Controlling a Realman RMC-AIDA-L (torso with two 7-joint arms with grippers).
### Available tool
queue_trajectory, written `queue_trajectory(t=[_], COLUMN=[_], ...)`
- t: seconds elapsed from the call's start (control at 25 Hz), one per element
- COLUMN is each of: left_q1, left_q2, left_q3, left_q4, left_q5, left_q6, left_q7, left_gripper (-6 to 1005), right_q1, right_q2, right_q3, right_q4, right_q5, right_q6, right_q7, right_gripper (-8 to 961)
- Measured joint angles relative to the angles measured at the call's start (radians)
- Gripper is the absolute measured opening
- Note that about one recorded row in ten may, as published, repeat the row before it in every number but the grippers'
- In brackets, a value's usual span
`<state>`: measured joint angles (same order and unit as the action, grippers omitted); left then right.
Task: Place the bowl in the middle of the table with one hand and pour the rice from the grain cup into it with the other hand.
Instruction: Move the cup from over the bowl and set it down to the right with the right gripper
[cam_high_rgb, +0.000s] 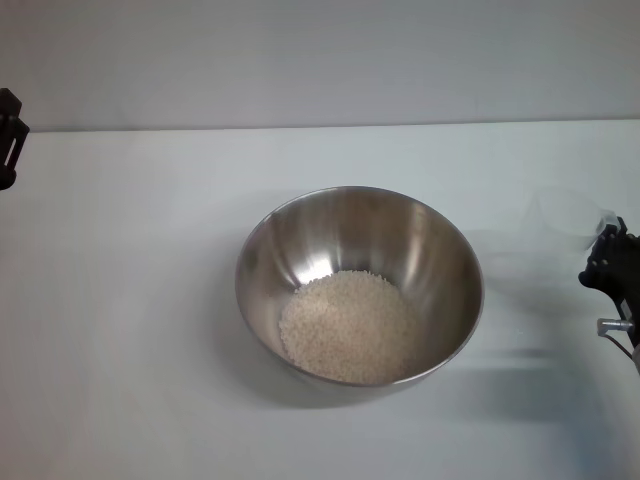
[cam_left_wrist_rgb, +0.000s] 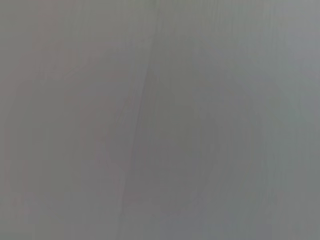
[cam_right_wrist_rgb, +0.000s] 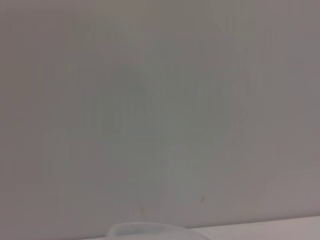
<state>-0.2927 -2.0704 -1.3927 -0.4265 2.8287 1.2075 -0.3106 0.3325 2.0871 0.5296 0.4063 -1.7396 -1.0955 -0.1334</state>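
Note:
The stainless-steel bowl (cam_high_rgb: 360, 283) stands upright in the middle of the white table (cam_high_rgb: 120, 340). A loose mass of off-white rice (cam_high_rgb: 348, 326) lies in its bottom. The clear grain cup (cam_high_rgb: 568, 210) is held by my right gripper to the right of the bowl and looks empty. Its rim also shows in the right wrist view (cam_right_wrist_rgb: 145, 231). My right gripper (cam_high_rgb: 610, 262) is at the right edge, closed on the cup's handle. My left gripper (cam_high_rgb: 8, 138) is at the far left edge, away from the bowl.
A plain grey wall stands behind the table's far edge. The left wrist view shows only a plain grey surface.

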Motion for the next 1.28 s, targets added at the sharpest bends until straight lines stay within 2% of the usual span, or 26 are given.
queue_trajectory(t=[1.28], left_q1=[0.001], left_q2=[0.002], left_q3=[0.0], left_q4=[0.0], left_q5=[0.0], left_q6=[0.015], left_q7=[0.004], left_gripper=[839], right_q1=[0.069], right_q2=[0.001], right_q3=[-0.013], right_q4=[-0.032], right_q5=[-0.008], right_q6=[0.111], right_q7=[0.0], right_gripper=[16])
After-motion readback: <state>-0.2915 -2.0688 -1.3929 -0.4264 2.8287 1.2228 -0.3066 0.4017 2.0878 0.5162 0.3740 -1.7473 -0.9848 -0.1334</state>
